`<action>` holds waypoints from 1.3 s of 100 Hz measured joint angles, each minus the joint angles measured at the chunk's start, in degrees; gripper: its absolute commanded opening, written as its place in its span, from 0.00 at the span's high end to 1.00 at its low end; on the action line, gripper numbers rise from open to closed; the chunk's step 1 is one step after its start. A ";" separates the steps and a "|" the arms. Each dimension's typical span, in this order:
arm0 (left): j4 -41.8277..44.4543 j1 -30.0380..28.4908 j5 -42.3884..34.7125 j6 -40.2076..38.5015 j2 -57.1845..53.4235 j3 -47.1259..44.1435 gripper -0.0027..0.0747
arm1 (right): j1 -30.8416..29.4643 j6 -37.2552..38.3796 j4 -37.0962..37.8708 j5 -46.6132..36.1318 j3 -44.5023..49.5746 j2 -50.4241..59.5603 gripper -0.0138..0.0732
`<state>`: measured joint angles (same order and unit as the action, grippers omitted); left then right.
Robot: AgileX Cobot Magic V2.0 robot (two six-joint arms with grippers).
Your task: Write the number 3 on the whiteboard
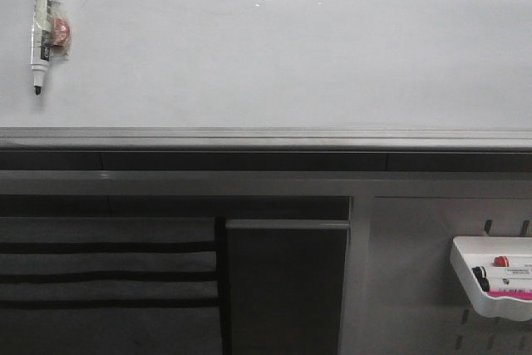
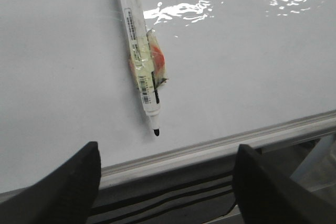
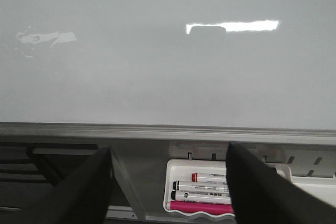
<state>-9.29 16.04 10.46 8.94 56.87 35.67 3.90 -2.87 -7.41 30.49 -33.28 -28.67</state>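
Whiteboard (image 1: 274, 56) blank, marker (image 1: 41, 27) stuck on, tip down

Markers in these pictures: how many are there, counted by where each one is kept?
On the whiteboard: 1, the taped marker
In the white tray: at least 4, the red-capped marker, a black-capped marker, another black-capped marker and a pink marker
Total: at least 5

Grey metal stand and panels sitting under bright overhead light.
A dark panel (image 1: 287, 288) is standing beside grey slatted strips (image 1: 108, 276); a white tray (image 1: 492, 287) is hanging on a pegboard (image 1: 407, 288), lower right.
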 measured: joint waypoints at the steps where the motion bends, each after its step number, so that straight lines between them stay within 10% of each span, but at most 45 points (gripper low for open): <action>1: 0.00 0.00 -0.13 0.00 0.46 0.16 0.33 | 0.00 0.00 0.00 -0.06 0.00 0.00 0.36; 74: -1.69 -1.01 -10.46 0.00 26.69 10.23 0.33 | 0.00 0.00 0.00 2.32 0.00 0.00 0.36; 110: -1.81 -1.14 -11.36 0.00 27.09 10.65 0.88 | 0.00 0.00 0.00 2.32 0.00 0.00 0.36; 130: -1.81 -1.14 -8.60 0.00 25.49 10.65 0.99 | 0.00 0.00 -1.02 2.32 0.00 0.00 0.36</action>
<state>-11.10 14.90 1.86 8.94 82.36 46.32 3.90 -2.87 -8.42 32.80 -33.28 -28.67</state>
